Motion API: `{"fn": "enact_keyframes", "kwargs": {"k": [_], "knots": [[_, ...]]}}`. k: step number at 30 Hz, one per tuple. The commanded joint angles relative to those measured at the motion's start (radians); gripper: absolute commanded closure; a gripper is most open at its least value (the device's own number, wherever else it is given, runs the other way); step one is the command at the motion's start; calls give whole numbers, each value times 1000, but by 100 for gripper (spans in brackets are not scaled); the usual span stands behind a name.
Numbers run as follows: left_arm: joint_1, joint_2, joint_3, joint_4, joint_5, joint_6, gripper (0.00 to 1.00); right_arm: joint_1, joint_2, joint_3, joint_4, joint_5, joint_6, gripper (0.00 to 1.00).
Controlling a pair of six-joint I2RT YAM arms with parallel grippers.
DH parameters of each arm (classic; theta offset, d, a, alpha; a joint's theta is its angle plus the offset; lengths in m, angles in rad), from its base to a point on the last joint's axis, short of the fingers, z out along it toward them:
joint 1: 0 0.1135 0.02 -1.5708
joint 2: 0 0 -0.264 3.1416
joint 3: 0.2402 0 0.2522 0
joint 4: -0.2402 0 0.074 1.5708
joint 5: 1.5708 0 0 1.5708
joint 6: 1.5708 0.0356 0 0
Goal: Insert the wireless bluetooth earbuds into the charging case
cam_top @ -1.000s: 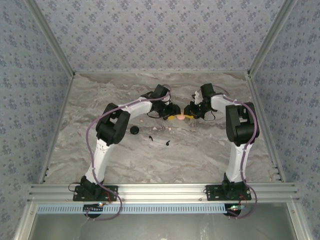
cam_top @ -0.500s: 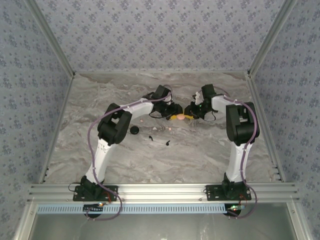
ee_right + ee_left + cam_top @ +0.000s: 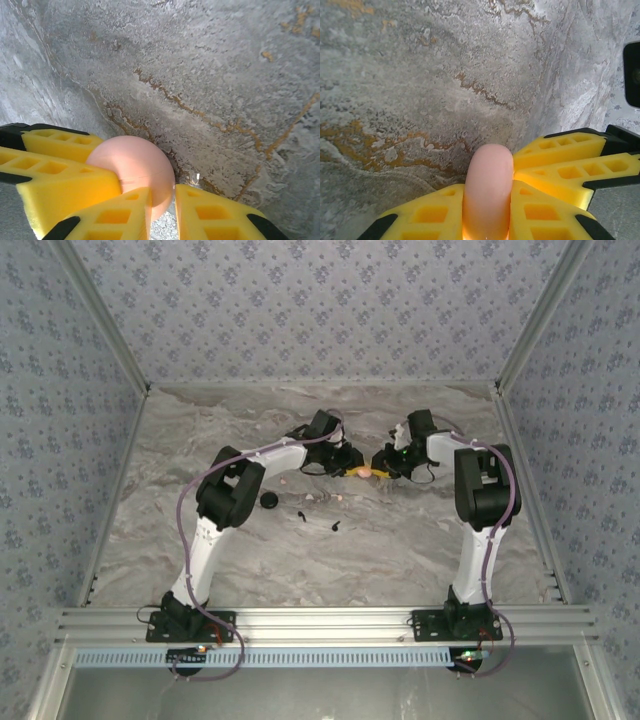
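Left gripper (image 3: 487, 205) has just clenched on the pink charging case (image 3: 488, 167). Right gripper (image 3: 162, 200) seemingly pinches its rim. Case looks closed and needs opening. Black earbuds (image 3: 335, 527) lie apart on the table (image 3: 420, 540).

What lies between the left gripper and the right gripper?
The pink charging case. In the top view it sits between the left gripper and the right gripper. Both wrist views show it gripped.
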Motion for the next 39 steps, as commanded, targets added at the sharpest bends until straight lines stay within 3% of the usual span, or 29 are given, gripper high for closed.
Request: {"fn": "enact_keyframes", "kwargs": {"k": [1,13,22,29,39], "knots": [[-6,-26,-25,40,-9,-6,81,0,-19,-26,-25,-2,13,76],[44,-191,-123,100,23,54,81,-58,-225,-78,-28,-44,-17,64],[103,-457,-253,126,116,211,81,-78,-375,-59,-29,-254,-71,55],[130,-612,-295,111,242,326,82,-40,-464,-13,-35,-390,-109,51],[129,-686,-307,95,343,388,82,39,-484,67,-20,-503,-125,45]]}}
